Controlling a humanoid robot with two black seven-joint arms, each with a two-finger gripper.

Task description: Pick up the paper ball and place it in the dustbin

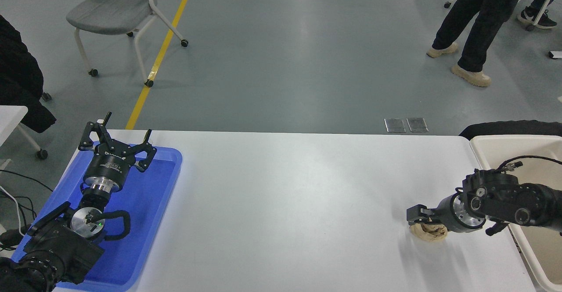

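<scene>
The paper ball (429, 233), a tan wrinkly wad, lies on the white table (285, 204) near its right side. My right gripper (420, 218) comes in low from the right and sits right on top of the ball, covering its upper part; the ball still rests on the table. The dustbin (505, 139), a cream-white tub with a thick rim, stands at the table's right edge, just behind the right arm. My left gripper (116, 145) is parked open and empty over the blue tray at the lower left.
A flat bright blue tray (145, 213) lies at the table's left end under the left arm. A person's legs (474, 24) are on the floor at the far right. A grey chair (118, 11) stands at the far left.
</scene>
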